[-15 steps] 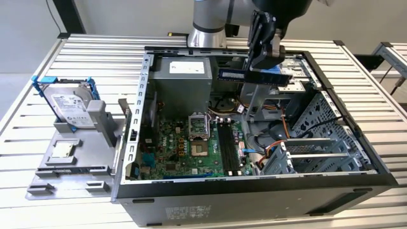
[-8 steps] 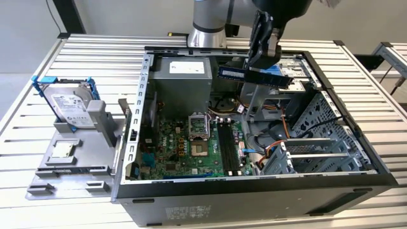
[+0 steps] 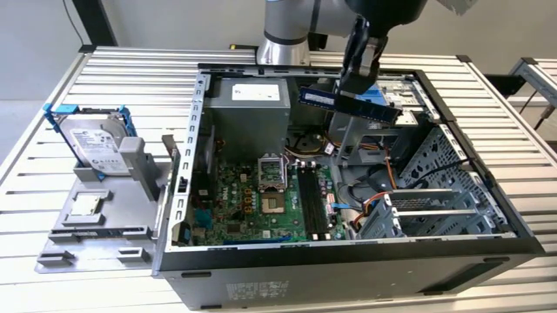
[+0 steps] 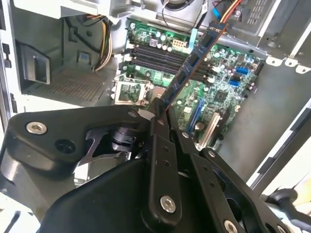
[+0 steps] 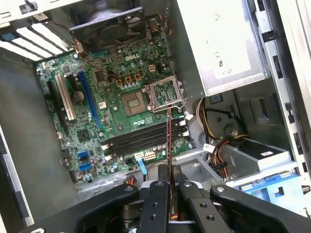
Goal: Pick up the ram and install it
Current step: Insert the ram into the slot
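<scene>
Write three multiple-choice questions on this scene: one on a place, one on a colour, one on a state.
1. Where is the ram? A) in a motherboard slot B) held above the open case C) on the table
2. What colour is the frame around the hard drive? A) blue B) red C) yellow
3. How is the pincer? A) open, empty B) shut, empty C) shut on the ram
Answers: 1 B, it hangs over the case; 2 A, blue edges border the silver drive; 3 C, both wrist views show it clamping the ram.
</scene>
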Robot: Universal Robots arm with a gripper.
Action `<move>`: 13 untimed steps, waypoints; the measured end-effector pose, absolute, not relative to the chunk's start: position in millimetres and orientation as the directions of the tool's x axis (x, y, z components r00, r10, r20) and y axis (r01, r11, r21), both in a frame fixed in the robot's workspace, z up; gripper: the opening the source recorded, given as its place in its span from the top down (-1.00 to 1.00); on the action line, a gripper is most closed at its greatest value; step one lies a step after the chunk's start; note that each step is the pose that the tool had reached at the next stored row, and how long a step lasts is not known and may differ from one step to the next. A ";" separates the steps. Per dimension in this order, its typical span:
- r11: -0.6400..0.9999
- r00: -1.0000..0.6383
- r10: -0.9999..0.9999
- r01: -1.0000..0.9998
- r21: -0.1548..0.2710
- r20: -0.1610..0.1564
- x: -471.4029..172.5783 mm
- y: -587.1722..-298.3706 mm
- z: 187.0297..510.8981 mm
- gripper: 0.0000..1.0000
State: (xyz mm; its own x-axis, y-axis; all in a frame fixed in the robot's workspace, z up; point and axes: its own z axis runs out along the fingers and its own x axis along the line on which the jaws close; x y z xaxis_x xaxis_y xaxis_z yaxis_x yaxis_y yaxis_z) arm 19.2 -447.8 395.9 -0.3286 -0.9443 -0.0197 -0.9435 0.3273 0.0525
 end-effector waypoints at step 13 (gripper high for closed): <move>0.473 -0.474 -0.880 -0.880 0.053 -0.020 19.2 -447.8 395.9 1.00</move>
State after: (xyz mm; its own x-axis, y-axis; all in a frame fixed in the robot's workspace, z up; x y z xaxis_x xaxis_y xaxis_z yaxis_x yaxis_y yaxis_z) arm 19.2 -447.8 395.9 -0.4742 -0.8802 -0.0197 -0.8797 0.4727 0.0525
